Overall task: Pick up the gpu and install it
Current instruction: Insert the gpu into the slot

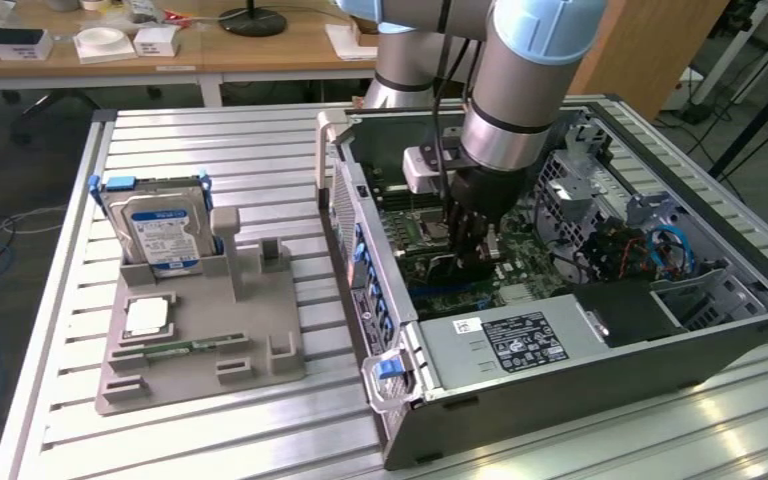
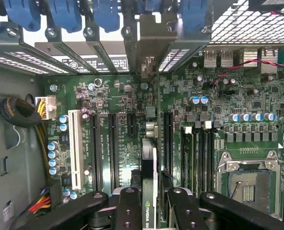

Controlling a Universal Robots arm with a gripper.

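Observation:
My gripper (image 1: 471, 258) reaches down into the open computer case (image 1: 398, 400), over the green motherboard (image 1: 518, 262). It is shut on the gpu (image 1: 454, 268), a thin dark card. In the wrist view the gpu (image 2: 148, 160) shows edge-on between my two black fingers (image 2: 127, 208), standing upright over the motherboard (image 2: 108, 96). It lines up with a long black slot, with other slots on either side. Its silvery end bracket (image 2: 150, 45) sits against the case's rear wall, among the slot covers with blue clips (image 2: 65, 14). Whether the card's edge is seated in the slot is hidden.
A grey parts holder (image 1: 204, 360) on the slatted metal table (image 1: 157, 140) carries a silver hard drive (image 1: 157, 230) with a blue-white label, a small square chip (image 1: 148, 318) and a narrow green memory stick (image 1: 184, 348). In the case, the power supply (image 1: 518, 345) lies close to my gripper, cables (image 1: 658, 250) farther off.

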